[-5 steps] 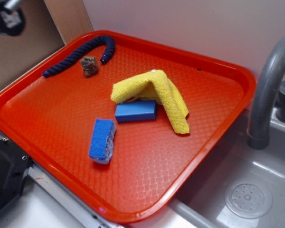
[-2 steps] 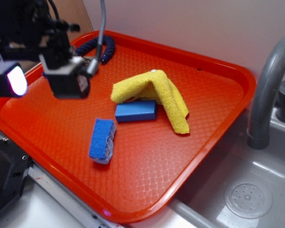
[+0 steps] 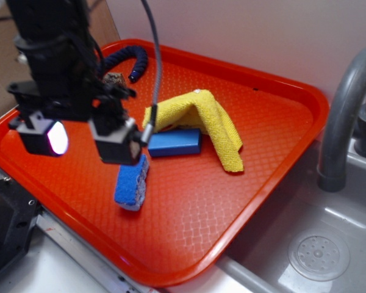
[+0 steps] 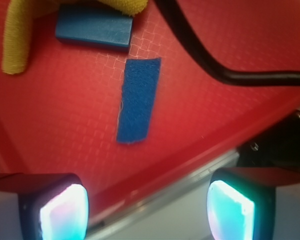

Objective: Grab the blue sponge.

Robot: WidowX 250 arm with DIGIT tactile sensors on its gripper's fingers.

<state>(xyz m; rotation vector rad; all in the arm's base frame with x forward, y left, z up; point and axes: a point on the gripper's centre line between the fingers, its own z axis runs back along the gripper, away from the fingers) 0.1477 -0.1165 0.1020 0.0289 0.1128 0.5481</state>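
The blue sponge (image 3: 129, 185) lies on the red tray (image 3: 244, 195) near its front edge, fuzzy blue top up with a pale foam side showing. In the wrist view the blue sponge (image 4: 138, 100) sits ahead of the jaws, long side pointing away. My gripper (image 3: 79, 143) hangs above the tray just left of the sponge, and its right finger (image 3: 119, 146) covers the sponge's far end. The gripper (image 4: 147, 210) is open, its lit pads far apart with nothing between them.
A smooth blue block (image 3: 175, 142) lies just behind the sponge, partly under a yellow cloth (image 3: 201, 116). A dark blue rope (image 3: 131, 58) curls at the tray's back left. A grey faucet (image 3: 341, 116) and sink drain (image 3: 319, 256) are at right. A black cable (image 4: 210, 60) crosses the wrist view.
The arm has come in from the upper left and moved down and right, so the open gripper now hangs beside the sponge. Nothing on the tray has moved.
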